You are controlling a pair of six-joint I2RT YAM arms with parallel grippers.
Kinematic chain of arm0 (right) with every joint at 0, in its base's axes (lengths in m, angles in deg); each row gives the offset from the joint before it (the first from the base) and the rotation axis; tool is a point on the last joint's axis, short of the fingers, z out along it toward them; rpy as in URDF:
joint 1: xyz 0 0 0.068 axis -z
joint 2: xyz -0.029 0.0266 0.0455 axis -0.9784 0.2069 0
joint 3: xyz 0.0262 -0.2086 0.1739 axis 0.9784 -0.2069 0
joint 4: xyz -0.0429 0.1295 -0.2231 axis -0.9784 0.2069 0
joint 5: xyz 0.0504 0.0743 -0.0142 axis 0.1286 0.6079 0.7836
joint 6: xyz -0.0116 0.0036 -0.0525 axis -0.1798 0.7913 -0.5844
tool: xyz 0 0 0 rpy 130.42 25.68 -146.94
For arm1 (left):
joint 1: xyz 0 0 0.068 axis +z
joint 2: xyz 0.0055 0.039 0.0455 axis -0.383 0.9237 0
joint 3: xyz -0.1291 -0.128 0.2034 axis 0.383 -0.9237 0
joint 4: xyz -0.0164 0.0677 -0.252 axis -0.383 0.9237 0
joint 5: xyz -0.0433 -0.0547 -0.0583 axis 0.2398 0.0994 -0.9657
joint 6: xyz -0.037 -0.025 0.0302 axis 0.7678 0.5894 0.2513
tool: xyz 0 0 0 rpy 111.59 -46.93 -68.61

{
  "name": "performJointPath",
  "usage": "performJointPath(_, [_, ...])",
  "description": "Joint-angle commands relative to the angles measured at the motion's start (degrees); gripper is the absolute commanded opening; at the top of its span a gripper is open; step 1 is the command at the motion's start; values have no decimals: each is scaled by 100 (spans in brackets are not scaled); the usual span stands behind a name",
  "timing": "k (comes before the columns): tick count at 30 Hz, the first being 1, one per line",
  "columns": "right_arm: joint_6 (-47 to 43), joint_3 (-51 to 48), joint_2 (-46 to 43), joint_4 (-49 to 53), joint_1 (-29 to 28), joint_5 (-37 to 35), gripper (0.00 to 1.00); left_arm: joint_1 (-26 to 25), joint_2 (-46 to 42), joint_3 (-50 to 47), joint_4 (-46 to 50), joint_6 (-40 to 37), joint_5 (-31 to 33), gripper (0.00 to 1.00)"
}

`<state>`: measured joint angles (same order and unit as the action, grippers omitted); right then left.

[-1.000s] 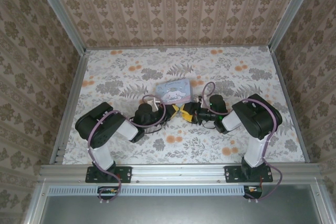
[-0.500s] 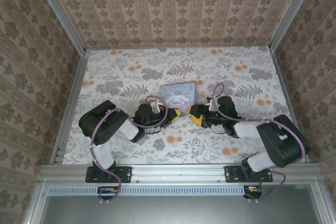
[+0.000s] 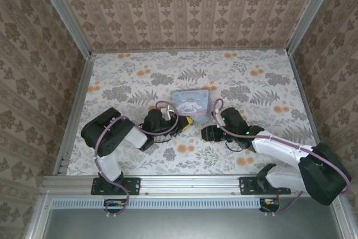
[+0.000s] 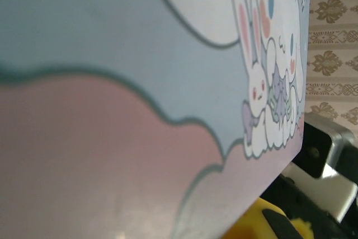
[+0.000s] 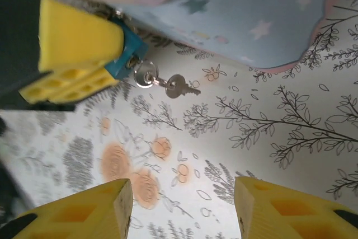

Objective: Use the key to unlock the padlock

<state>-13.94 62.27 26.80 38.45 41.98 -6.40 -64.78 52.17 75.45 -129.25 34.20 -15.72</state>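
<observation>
Gaping right gripper (image 5: 182,191): jaws well apart, nothing between them, at the frame's lower edge.
Key (image 5: 180,87): straight up-frame from the gap, slightly left of centre, clear of both fingers.
Key axis: roughly left-right; bow left on its ring, blade tip pointing right, slightly down.
Padlock (image 5: 130,54): upper left, just beyond the ring, clamped in the closed left gripper (image 5: 109,60).
Judgement: right arm is free to take it; its gap lies along the key, so a wrist turn looks needed.

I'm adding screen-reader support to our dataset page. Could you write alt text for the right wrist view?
A small key on a ring is attached to a teal padlock gripped by the left gripper's yellow fingers, beside a pastel tin. The right gripper's open fingers frame the bottom edge, over the floral table cover.
</observation>
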Motion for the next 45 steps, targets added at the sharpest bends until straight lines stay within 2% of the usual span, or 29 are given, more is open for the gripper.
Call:
performJointPath(1, [-831, 216, -7, 421, -395, -1341, 52, 51, -137, 38, 803, 41, -47, 0])
performJointPath(5, [-1226, 211, 39, 180, -868, -2304, 53, 48, -321, 133, 1331, 7, -33, 0])
performJointPath(11, [-1842, 51, 60, -535, -1362, -2929, 53, 16, -592, 371, 2155, -148, -10, 0])
performJointPath(19, [-2279, 73, 571, -1282, -1523, -2915, 53, -33, -615, 541, 2368, -160, -28, 0])
performJointPath(36, [-2361, 686, 1718, -1424, -1532, -3195, 49, -66, -622, 561, 2411, -168, -26, 0])
performJointPath(45, [-2415, 985, 2057, -1431, -1389, -3289, 39, -71, -610, 535, 2377, -170, -66, 0])
